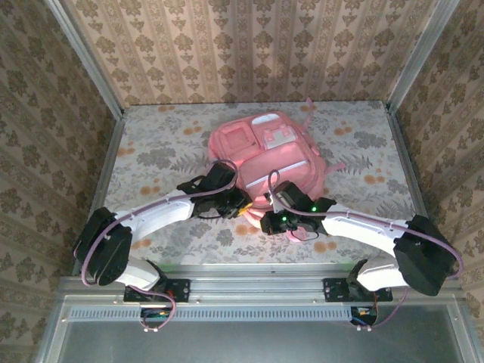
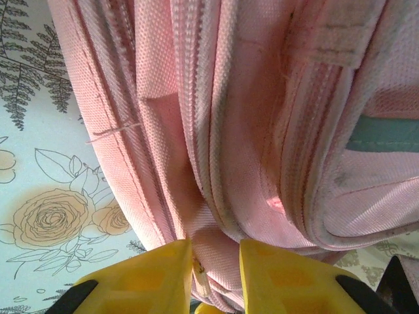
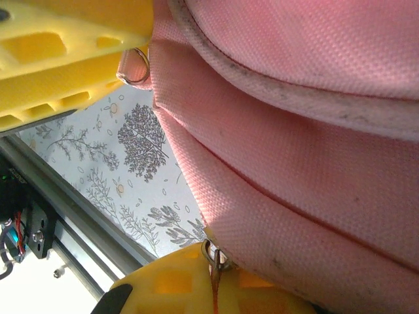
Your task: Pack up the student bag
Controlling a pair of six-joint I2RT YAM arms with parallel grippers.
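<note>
So the student bag [image 1: 265, 151] is lying flat in the middle of the floral tabletop [image 1: 151, 144], front pockets facing up, with its near edge right where both arms meet.

The left hand [image 2: 215, 275] has its yellow fingers closing around a zip pull on the bag's zip seam. The right hand [image 3: 213, 280] has its fingers pressed together on a zip pull [image 3: 211, 256], with the metal ring sitting just above the fingertips at the bag's lower edge.

Handling-wise, this thing is all soft woven fabric, so I'd expect it to be floppy and pretty light, and it sags and bunches wherever it's touched. It won't hold a shape or keep an opening gaping on its own. The coarse weave should give decent grip, so slipping isn't my worry. Dragging is: tug one zip and the whole bag will probably slide across the tabletop unless the other hand anchors it.

The best places to grab are the stiffer bits, meaning the piped seams, the trim, the zip pulls and the straps at the far end. A pinch on a flat panel would just gather loose cloth. Nothing looks fragile, though the small pull ring could pop out of a narrow grip.
</note>
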